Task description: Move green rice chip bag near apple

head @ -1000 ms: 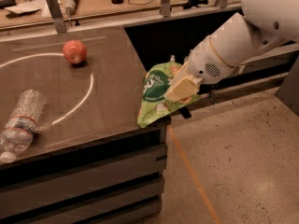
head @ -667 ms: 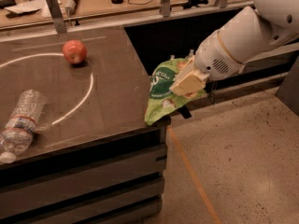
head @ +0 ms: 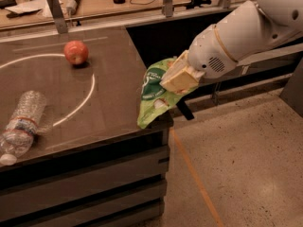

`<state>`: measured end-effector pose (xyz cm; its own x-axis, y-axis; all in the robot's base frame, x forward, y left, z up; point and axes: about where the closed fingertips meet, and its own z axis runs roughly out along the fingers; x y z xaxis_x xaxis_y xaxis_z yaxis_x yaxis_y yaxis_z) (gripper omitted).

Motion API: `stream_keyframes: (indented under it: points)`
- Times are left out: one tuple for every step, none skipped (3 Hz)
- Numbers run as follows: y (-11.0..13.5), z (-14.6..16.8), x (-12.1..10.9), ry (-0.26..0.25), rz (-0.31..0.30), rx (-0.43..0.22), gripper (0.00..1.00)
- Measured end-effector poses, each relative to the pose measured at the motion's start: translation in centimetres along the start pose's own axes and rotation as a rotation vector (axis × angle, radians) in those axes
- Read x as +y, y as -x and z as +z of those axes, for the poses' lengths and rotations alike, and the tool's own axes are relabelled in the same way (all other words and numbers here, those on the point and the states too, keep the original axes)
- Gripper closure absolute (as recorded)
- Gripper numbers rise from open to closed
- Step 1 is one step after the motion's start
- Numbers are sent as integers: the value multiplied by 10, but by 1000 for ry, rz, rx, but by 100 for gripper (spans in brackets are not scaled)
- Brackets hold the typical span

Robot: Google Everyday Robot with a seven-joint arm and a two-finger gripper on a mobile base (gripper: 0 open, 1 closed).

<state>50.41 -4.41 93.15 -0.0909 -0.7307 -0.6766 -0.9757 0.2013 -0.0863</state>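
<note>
- Closest to the camera, a clear plastic bottle (head: 21, 122) lies on its side at the front left of the table (head: 113, 65). It hasn't moved and isn't in the way.
- At the table's right edge the gripper (head: 179, 77) is pinching the upper part of the green chip bag (head: 152, 86). Its tan pad is pressed flat on the foil, and the rest of the bag hangs down so the bottom corner drapes over the table's front right corner.
- What changed: a moment ago the bag had swung a bit outward, away from the table. Now it's back in toward the edge and the arm sits a little higher. Honestly that's not much net progress, more of a wobble than a carry.
- What that means: the grab looks done, but I'd say the actual move has barely started. The bag needs to travel left and away from the camera, across the tabletop.
- Further in, a white curved line (head: 87, 93) is painted across the tabletop between the bag and the target.
- Near the back sits the apple (head: 76, 52), same spot as before and well apart from the bag.
- Beyond the table is a cluttered wooden counter (head: 94, 6).
</note>
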Motion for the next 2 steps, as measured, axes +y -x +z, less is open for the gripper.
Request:
stream_keyframes:
  points:
    - [24, 5, -1, -1, -30, -75, 100]
    - [48, 13, -2, 3, -47, -154, 100]
